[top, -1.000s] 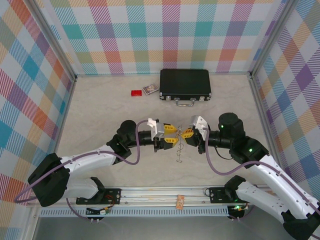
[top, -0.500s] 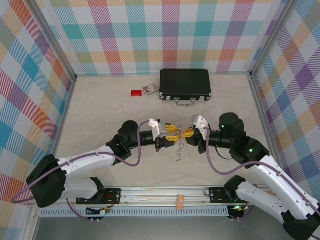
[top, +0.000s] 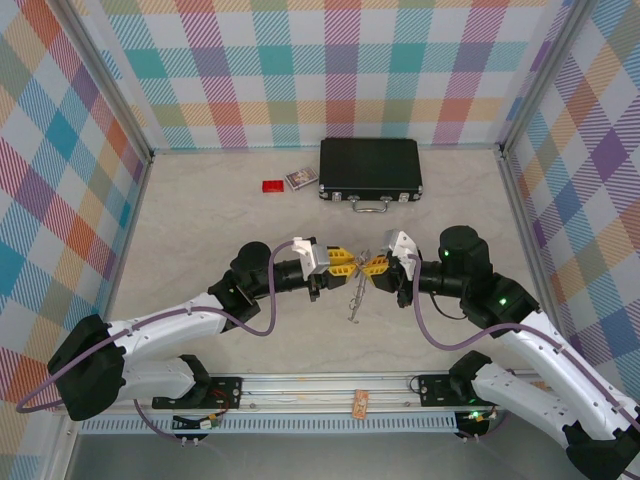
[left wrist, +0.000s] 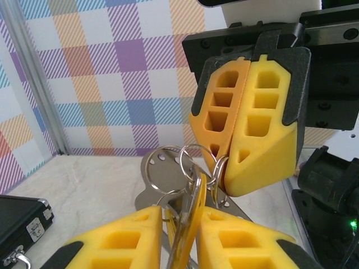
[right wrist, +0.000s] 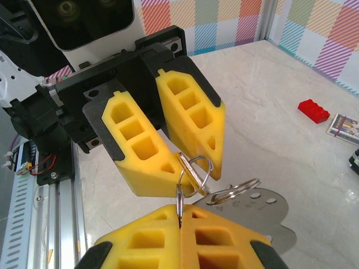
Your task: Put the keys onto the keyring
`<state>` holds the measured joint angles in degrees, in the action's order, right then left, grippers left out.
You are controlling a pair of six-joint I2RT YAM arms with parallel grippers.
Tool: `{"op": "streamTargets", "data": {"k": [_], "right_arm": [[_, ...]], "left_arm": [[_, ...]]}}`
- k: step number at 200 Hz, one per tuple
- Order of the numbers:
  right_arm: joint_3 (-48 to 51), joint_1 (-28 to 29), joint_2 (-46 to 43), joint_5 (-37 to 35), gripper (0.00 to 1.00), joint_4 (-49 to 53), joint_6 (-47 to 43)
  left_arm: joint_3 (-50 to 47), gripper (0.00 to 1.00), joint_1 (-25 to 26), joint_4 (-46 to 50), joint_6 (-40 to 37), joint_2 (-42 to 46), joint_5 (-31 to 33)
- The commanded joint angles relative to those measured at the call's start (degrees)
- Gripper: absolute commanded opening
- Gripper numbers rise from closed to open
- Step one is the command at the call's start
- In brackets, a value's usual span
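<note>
the jaws are matt yellow plastic, moulded with hollow cells, backed by matt black plastic. the keyring [right wrist: 193, 167] is thin bright metal wire, polished. the tag [right wrist: 255, 208] is flat, dull brushed metal. the bench [right wrist: 263, 112] looks like smooth pale stone, faintly glossy. the block [right wrist: 313, 110] is glossy red plastic. the case [left wrist: 19, 218] is grained black with shiny metal trim.

Right gripper [right wrist: 180, 212] and left gripper [right wrist: 193, 163] tip to tip, only the right tight on the keyring [right wrist: 205, 178], the left still closing
</note>
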<state>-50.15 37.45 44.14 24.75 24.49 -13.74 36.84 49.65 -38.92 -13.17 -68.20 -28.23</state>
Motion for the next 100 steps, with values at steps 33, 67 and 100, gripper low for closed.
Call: {"op": "streamTargets", "data": {"k": [33, 67, 100], "right_arm": [[0.75, -0.45, -0.99, 1.66, 0.0, -2.6, 1.22], [1.59, -0.54, -1.49, 1.77, 0.0, -3.65, 1.9], [4.8, -0.62, -2.72, 0.75, 0.0, -8.29, 3.98]], "left_arm": [[0.47, 0.17, 0.36, -0.2, -1.32, -0.65, -3.24], [1.21, 0.02, 0.54, 1.59, -2.03, 0.09, -1.87], [2.92, 0.0, 0.45, 8.11, -4.45, 2.46, 1.08]]}}
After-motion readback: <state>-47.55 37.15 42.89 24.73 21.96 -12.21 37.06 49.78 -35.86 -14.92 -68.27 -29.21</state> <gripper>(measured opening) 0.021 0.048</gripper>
